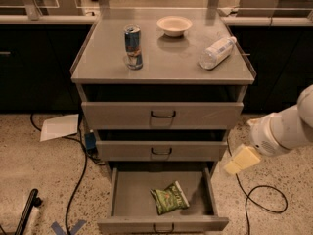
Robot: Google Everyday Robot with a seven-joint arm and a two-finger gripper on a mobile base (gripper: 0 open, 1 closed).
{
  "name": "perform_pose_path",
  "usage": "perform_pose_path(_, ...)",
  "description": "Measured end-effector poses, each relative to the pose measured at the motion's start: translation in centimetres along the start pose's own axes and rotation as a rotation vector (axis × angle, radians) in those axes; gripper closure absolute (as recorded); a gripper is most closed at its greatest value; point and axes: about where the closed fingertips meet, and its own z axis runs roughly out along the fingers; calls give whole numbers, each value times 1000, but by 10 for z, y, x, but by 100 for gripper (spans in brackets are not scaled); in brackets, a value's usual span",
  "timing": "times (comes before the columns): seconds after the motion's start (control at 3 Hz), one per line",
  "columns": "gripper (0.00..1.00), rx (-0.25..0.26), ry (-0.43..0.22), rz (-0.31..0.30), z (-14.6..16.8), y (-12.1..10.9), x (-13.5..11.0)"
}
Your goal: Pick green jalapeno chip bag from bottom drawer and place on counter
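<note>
1. The bottom drawer (132,195) stood pulled out, open above. The green jalapeno chip bag (169,198) lay right of its middle, clear of its walls.
2. My jaws hung right of the cabinet (161,114), beside the middle drawer (161,151), touching nothing. They were spread wide.

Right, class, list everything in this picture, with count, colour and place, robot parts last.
bottom drawer: one, grey, pulled out, lowest
green jalapeno chip bag: one, green, inside it
upper drawers: two, grey, above it
counter: one, grey, cabinet top
drink can: one, blue-silver, upright, counter left
bowl: one, pale, counter rear
water bottle: one, clear, on its side, counter right
paper sheet: one, white, floor left
cables: several, black, floor both sides
tape cross: one, blue, floor lower left
arm: one, white, right edge
gripper: one, pale yellow, right of lower drawers, clear of bag
</note>
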Motion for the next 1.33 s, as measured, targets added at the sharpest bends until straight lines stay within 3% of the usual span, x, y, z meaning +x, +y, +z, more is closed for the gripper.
perform_pose_path(0.33,0,48,-43,8,10,-16,-7)
perform_pose_path(0.67,0,48,-46,4,11,-13,-6)
perform_pose_path(1.0,0,8,-99,84,46,4,14)
perform_pose_path(1.33,0,-21,-145,188,107,24,27)
